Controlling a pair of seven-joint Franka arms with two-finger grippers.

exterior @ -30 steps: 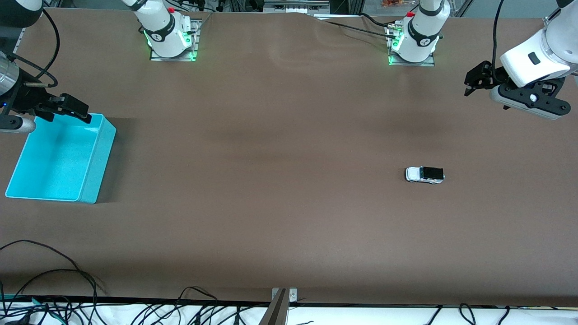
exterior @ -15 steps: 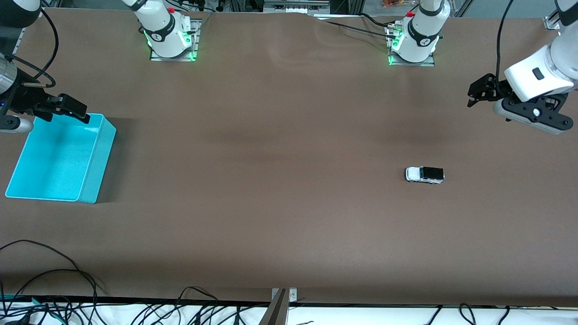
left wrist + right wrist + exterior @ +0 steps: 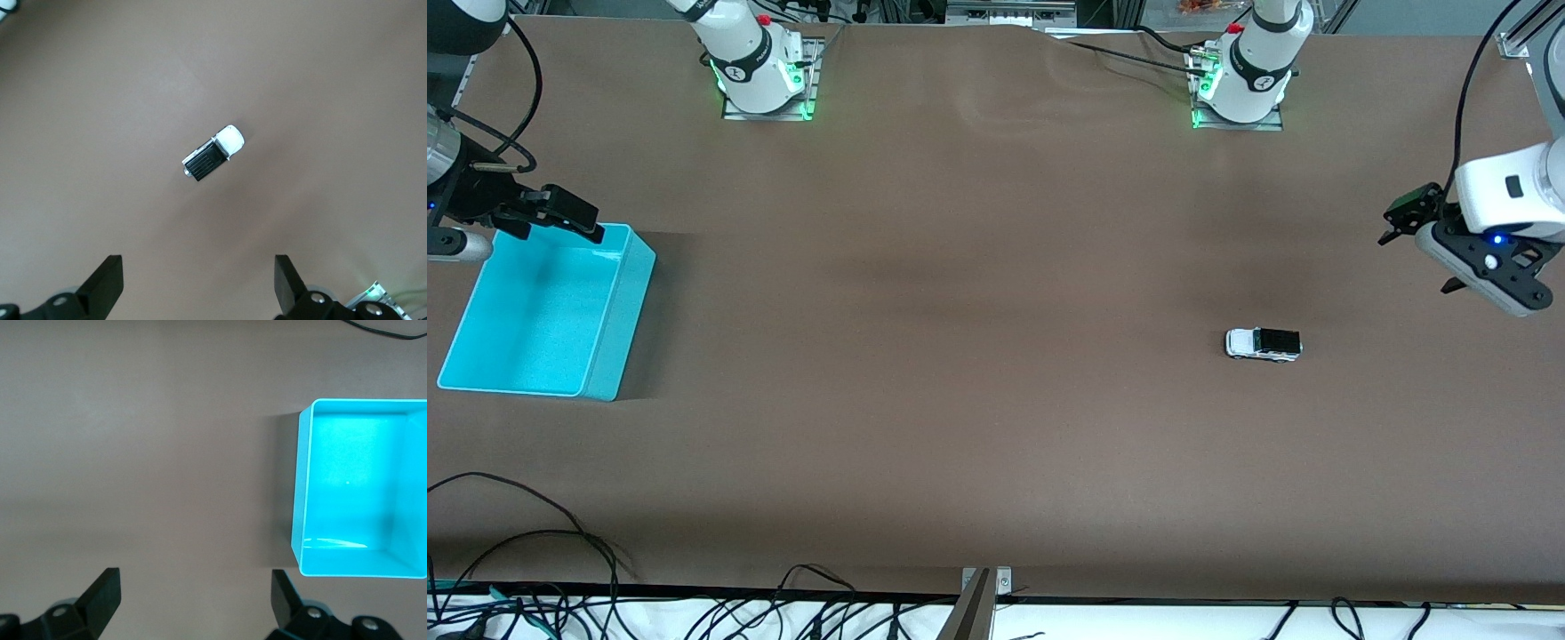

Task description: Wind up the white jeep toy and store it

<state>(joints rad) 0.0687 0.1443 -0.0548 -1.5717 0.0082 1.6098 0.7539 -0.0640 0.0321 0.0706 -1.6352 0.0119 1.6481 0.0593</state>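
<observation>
On the table: a brown mat [image 3: 996, 400] covered the work surface, with both arm bases along its edge farthest from the front camera.
Toy: the white jeep toy [image 3: 1263, 344] stood on its wheels on the bare mat toward the left arm's end of the table, untouched, its black roof and rear plain in the left wrist view [image 3: 213, 154].
Bin: a cyan bin [image 3: 618, 320] sat empty at the right arm's end, well apart from the toy, evidently the place meant for storing it.
Left gripper: the left gripper [image 3: 1421, 229] hung in the air over the mat at the left arm's end of the table, not over the toy, jaws spread wide and holding nothing; its wrist camera looked down on the toy, which suggested an approach for a pick-up.
Right gripper: the right gripper [image 3: 560, 212] waited over the bin's rim nearest the bases, jaws likewise apart and empty, probably posted there for the storing step.
Progress: winding had not begun; the toy was not yet grasped.
</observation>
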